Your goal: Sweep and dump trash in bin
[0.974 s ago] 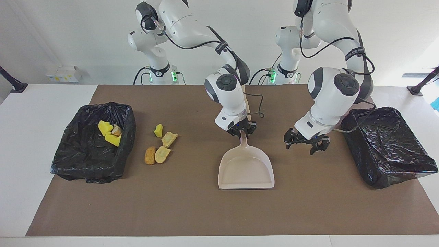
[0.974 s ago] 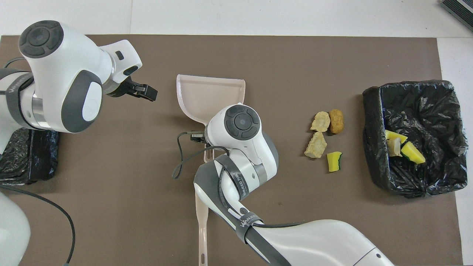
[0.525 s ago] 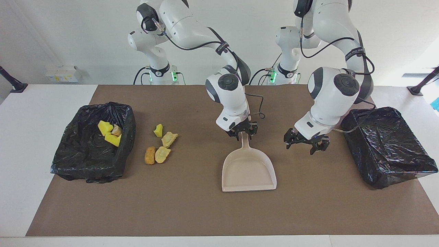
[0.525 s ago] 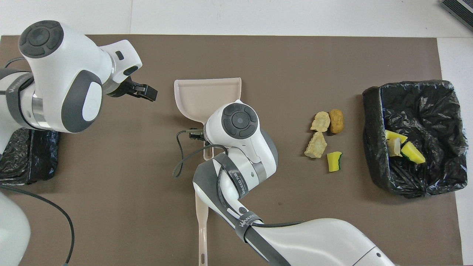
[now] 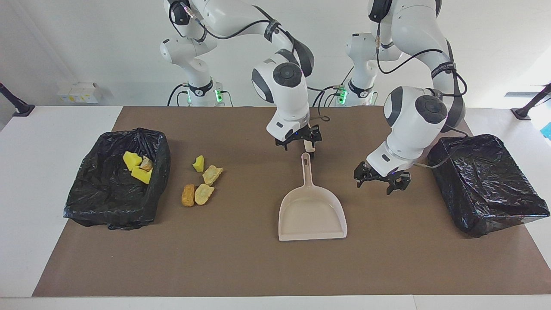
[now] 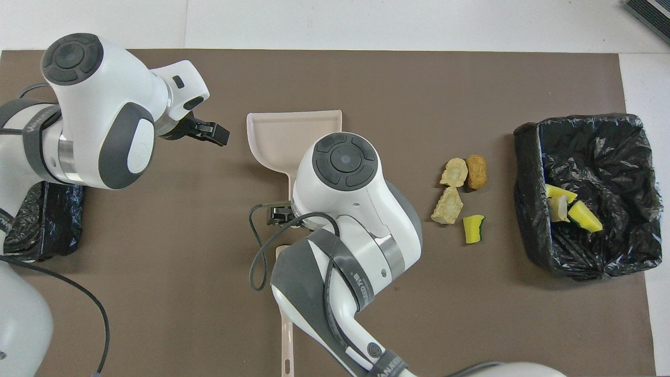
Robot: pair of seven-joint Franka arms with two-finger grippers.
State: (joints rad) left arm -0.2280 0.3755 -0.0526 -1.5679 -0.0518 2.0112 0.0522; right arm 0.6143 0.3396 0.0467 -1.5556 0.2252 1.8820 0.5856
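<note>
Several loose trash scraps lie on the brown mat beside the bin [image 5: 99, 202]: a yellow sponge bit with a green top [image 5: 198, 163] [image 6: 473, 229], tan chunks [image 5: 212, 174] [image 6: 447, 206] and an orange-brown one [image 5: 188, 195] [image 6: 476, 171]. Three more scraps [image 5: 141, 175] [image 6: 583, 215] rest inside that black-lined bin [image 6: 528, 220]. The beige dustpan [image 5: 312, 211] [image 6: 293, 131] lies flat mid-mat. My right gripper [image 5: 298, 140] hangs open above the dustpan's handle end, holding nothing. My left gripper [image 5: 381, 181] [image 6: 201, 131] hovers open and empty over the mat beside the dustpan.
A second black-lined bin [image 5: 486, 183] [image 6: 42, 220] stands at the left arm's end of the table. The beige hand brush [image 6: 285, 324] lies on the mat nearer the robots than the dustpan, mostly covered by my right arm.
My right gripper opened, let go of the dustpan handle and rose back toward the robots. The dustpan slid slightly and now lies free. The left gripper barely moved.
</note>
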